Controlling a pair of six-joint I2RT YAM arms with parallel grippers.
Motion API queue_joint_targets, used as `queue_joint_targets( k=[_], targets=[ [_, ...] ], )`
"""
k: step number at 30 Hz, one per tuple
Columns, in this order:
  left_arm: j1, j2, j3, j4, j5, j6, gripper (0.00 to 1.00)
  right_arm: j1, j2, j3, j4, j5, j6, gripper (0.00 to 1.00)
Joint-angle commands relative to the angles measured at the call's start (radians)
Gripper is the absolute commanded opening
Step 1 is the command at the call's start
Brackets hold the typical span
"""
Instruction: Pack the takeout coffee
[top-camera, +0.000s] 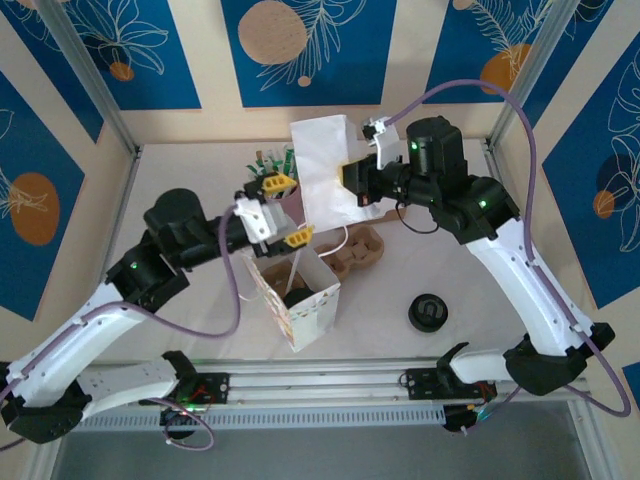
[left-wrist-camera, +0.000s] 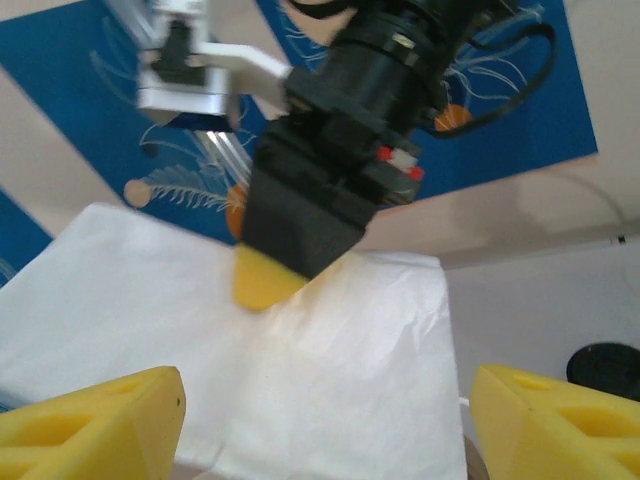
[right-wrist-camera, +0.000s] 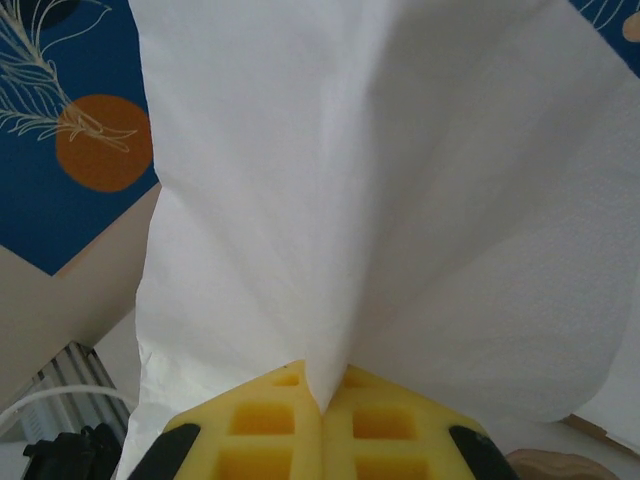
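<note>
My right gripper (top-camera: 350, 178) (right-wrist-camera: 322, 400) is shut on a fold of a white paper bag (top-camera: 322, 160) (right-wrist-camera: 350, 200), holding it up above the back of the table. In the left wrist view the same bag (left-wrist-camera: 330, 340) hangs just ahead of my open left gripper (left-wrist-camera: 325, 420), with the right gripper (left-wrist-camera: 265, 285) pinching its top edge. From above, the left gripper (top-camera: 287, 210) stands open just left of the bag, nothing between its yellow fingers (top-camera: 278, 183). The takeout coffee is hidden. A dark shape inside the patterned bag (top-camera: 300, 295) cannot be identified.
The open patterned paper bag stands near the front centre. A brown cardboard cup carrier (top-camera: 362, 248) lies behind it. A black round lid (top-camera: 428, 312) (left-wrist-camera: 605, 365) sits at the front right. Green-topped items (top-camera: 265, 165) cluster at the back left.
</note>
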Motion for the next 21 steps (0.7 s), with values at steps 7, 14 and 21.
queue_joint_targets(
  k=[7, 14, 21],
  targets=[
    [-0.067, 0.051, 0.037, 0.060, -0.226, 0.156, 0.83, 0.103, -0.036, -0.001, -0.023, 0.068, -0.032, 0.00],
    [-0.067, 0.061, 0.029, 0.059, -0.314, 0.141, 0.87, 0.147, -0.099, -0.039, 0.043, 0.001, -0.005, 0.00],
    [-0.067, 0.038, -0.009, 0.126, -0.237, 0.006, 0.88, 0.180, -0.134, -0.072, 0.104, -0.066, 0.012, 0.00]
  ],
)
